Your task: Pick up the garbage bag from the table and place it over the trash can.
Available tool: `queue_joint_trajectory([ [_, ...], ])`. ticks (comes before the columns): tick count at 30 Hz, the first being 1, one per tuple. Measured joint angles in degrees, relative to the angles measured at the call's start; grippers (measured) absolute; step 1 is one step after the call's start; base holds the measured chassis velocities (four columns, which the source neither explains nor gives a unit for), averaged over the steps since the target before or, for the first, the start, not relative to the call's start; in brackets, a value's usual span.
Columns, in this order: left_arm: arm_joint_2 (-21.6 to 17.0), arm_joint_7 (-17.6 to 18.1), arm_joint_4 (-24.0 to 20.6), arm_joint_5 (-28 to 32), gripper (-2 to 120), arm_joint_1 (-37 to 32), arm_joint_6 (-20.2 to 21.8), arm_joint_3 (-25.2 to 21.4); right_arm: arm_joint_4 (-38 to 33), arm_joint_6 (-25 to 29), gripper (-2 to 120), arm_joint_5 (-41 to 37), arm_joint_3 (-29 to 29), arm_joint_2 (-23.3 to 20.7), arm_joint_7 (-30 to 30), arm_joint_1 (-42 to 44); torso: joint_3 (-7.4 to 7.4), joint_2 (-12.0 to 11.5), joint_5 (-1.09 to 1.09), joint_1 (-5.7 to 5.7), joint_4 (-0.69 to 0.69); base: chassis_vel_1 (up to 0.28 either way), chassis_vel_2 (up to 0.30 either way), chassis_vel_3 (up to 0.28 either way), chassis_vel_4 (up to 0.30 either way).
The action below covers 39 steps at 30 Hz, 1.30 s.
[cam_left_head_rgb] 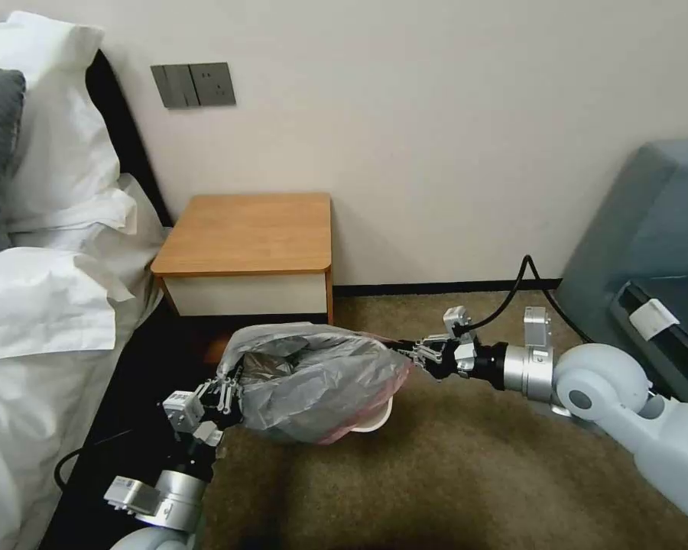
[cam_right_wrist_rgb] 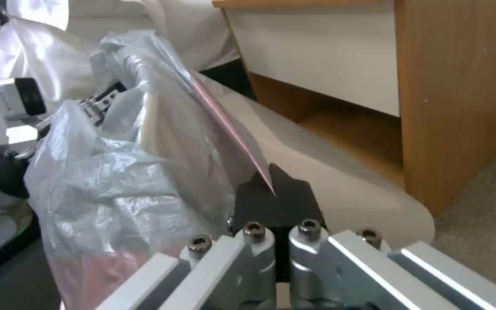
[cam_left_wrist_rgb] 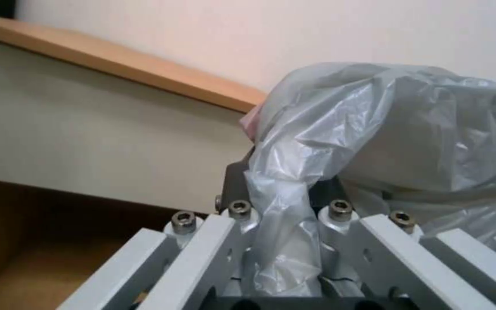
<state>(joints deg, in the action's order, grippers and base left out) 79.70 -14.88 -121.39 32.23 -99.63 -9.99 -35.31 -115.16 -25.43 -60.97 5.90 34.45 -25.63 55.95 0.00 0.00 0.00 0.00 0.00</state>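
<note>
**Stretching a thin bag over a small bin with two grippers**

Held nearest the camera in the head view, the left gripper (cam_left_head_rgb: 225,397) is seen in the air beside the bed (cam_left_head_rgb: 38,321). A gathered fold of the garbage bag (cam_left_head_rgb: 321,386) is pinched between its pressed-together fingers; in the left wrist view, a twisted strand of plastic is seen running down between the fingers (cam_left_wrist_rgb: 234,224).

The bag is stretched between the two grippers, billowed over the trash can (cam_left_head_rgb: 376,416), whose cream rim is partly seen under the bag's right side. The bag is judged not yet fully seated around the rim.

On the far right side of the bag, the right gripper (cam_left_head_rgb: 428,353) is closed on the pinkish-red edge; in the right wrist view that edge is seen trapped at the tips of the dark pads (cam_right_wrist_rgb: 277,193), with the bin's pale wall just behind.

Beyond the bin, the table (cam_left_head_rgb: 248,233) stands against the wall, its orange-brown top bare.

The bag is judged very light, soft and slippery, and easily torn or slipped from a grasp if pulled hard. A hold on the bunched edge at opposite sides of the mouth is judged best, so the opening can be spread over the rim.
</note>
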Motion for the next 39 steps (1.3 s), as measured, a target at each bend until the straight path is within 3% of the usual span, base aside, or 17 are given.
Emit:
queue_joint_trajectory([
  [9,-0.2,1.2,0.94,2.3,8,1.73,1.77,0.03,0.4,0.91,0,1.77,-0.02,0.2,-1.75,0.59,0.0,0.0,0.0,0.0,0.0,0.0,0.0,0.0,0.0],
  [16,-0.2,1.86,1.34,2.4,8,2.48,2.29,0.04,0.91,2.37,25,4.38,-0.26,0.45,-1.7,0.89,0.0,0.0,0.0,0.0,0.0,0.0,0.0,0.0,0.0],
  [20,-0.29,2.01,1.72,2.26,8,2.84,2.44,0.1,1.25,3.0,45,6.23,-0.3,0.16,-2.54,1.09,0.0,0.0,0.0,0.0,0.0,0.0,0.0,0.0,0.0],
  [21,-0.29,2.01,1.72,2.26,8,2.84,2.44,0.1,1.25,3.0,45,6.23,-0.3,0.16,-2.54,1.09,0.0,0.0,0.0,0.0,0.0,0.0,0.0,0.0,0.0],
  [29,-0.47,4.13,2.04,1.97,8,3.67,2.9,0.47,0.97,5.78,77,13.97,0.38,-1.32,-9.01,2.16,0.0,0.0,0.0,0.0,0.0,0.0,0.0,0.0,0.0],
  [36,-0.26,5.96,2.05,1.6,8,4.19,3.22,0.86,0.37,8.02,98,19.68,1.75,-1.26,-11.05,3.96,0.0,0.0,0.0,0.0,0.0,0.0,0.0,0.0,0.0],
  [39,-0.11,6.61,2.05,1.12,8,4.35,3.4,1.15,0.05,8.92,100,21.17,3.26,-0.77,-10.86,5.97,0.0,0.0,0.0,0.0,0.02,0.0,0.0,0.0,0.0],
])
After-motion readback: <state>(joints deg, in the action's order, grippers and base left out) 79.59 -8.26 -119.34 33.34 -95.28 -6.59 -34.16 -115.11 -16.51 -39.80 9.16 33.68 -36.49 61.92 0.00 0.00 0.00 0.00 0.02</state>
